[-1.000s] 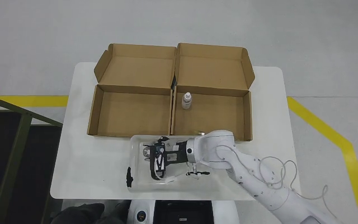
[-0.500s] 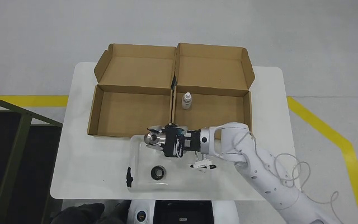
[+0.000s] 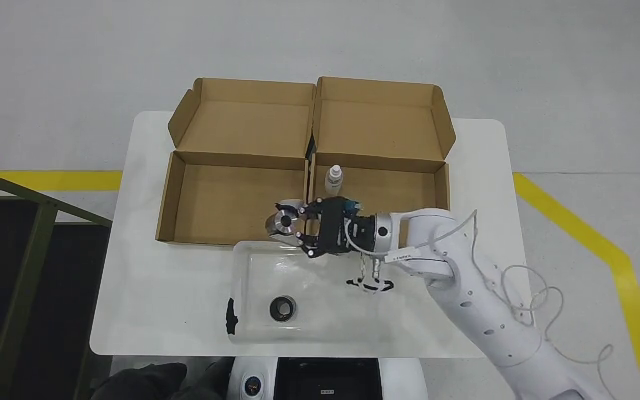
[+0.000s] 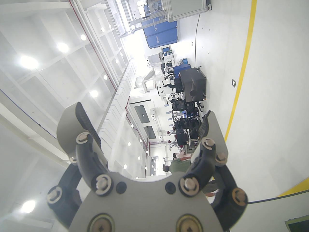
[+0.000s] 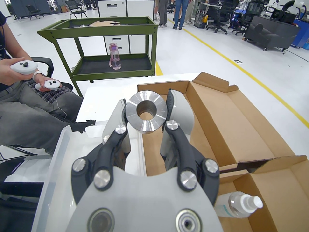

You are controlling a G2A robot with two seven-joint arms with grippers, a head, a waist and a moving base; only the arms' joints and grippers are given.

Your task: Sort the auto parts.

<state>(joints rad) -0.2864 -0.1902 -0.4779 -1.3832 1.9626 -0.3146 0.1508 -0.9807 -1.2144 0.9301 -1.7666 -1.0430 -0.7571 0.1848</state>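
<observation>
One metal ring (image 5: 131, 116) clamped in right gripper (image 5: 146, 102), flat face toward wrist camera, poised over near edge of left cardboard box (image 3: 232, 205), just beyond clear tray (image 3: 330, 310). Left gripper (image 4: 143, 111) spread wide, empty.

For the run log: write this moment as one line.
right gripper: shut on metal ring, over near wall of left box | left gripper: open | bottle: in right box

Industrial lab: workstations (image 5: 224, 8), yellow floor line (image 5: 241, 69)
</observation>
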